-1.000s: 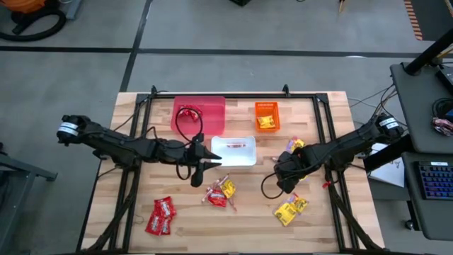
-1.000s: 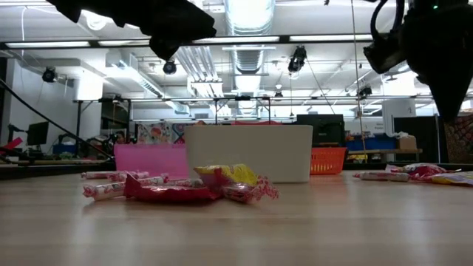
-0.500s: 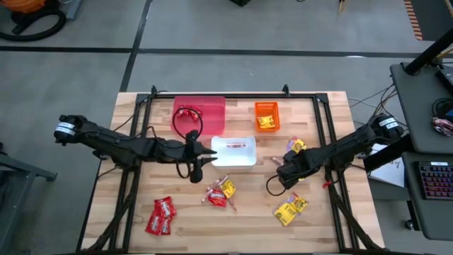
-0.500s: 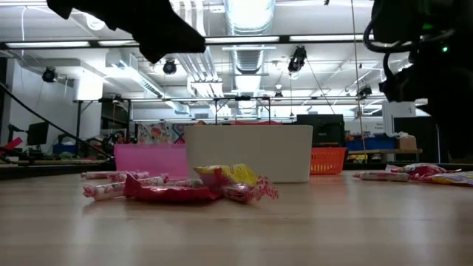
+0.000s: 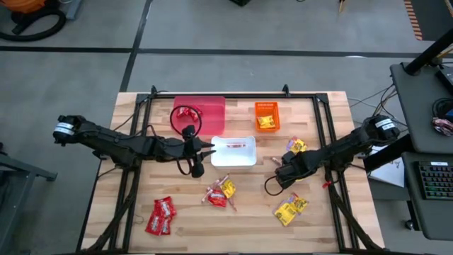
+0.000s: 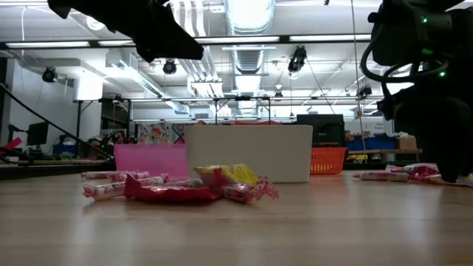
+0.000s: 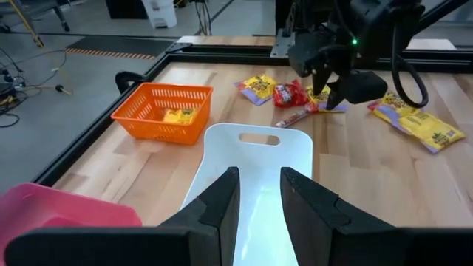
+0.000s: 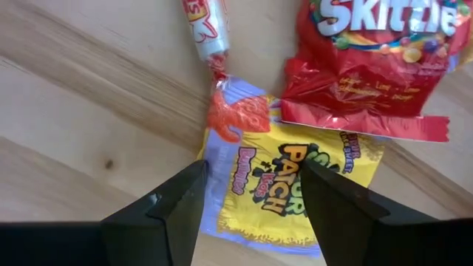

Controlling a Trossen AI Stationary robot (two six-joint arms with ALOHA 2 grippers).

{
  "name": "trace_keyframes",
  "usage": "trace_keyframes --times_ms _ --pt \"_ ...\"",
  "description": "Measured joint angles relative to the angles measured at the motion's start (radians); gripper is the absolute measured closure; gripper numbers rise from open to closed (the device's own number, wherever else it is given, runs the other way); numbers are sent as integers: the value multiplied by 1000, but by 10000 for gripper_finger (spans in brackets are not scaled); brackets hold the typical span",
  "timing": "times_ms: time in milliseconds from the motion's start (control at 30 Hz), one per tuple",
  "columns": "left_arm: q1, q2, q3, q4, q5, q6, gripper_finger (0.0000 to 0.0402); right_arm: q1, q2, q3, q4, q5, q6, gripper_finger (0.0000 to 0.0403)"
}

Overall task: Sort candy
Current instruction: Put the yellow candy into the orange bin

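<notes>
Candy lies in groups on the table: a mixed pile (image 5: 219,193), red packets (image 5: 161,214), yellow packets (image 5: 290,209) and a cluster (image 5: 294,146) at the right. My right gripper (image 8: 255,199) is open and low over that cluster, its fingers on either side of a yellow packet (image 8: 288,192). A red packet (image 8: 369,59) overlaps the yellow one, and a red-and-white stick (image 8: 205,22) lies beside it. My left gripper (image 7: 256,199) is open, with nothing between its fingers. It hovers at the left end of the white bin (image 5: 237,151), which holds sticks.
The pink-red bin (image 5: 200,113) and the orange bin (image 5: 267,117), which holds a yellow packet, stand beyond the white bin near the far edge. A black frame rail (image 5: 219,95) borders the table. Bare wood lies along the near edge between the candy groups.
My left gripper has moved from above the middle candy pile toward the far edge, and has turned slightly to point right at the white bin. My right gripper has come down onto the right-hand candy cluster, shifting slightly toward the far edge.
</notes>
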Motion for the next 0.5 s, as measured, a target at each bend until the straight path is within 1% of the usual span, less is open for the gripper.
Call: trace_keyframes --times_ms 100,200,300,500 --pt "0 0 0 1 0 0 318 0 13 -1 5 12 -10 196" --pt "0 0 0 0 0 0 318 1 24 -1 14 27 -27 218" --pt "0 0 -1 0 0 0 318 1 30 -6 34 39 -37 256" --pt "0 0 -1 0 0 0 318 0 30 -8 55 48 -50 349"
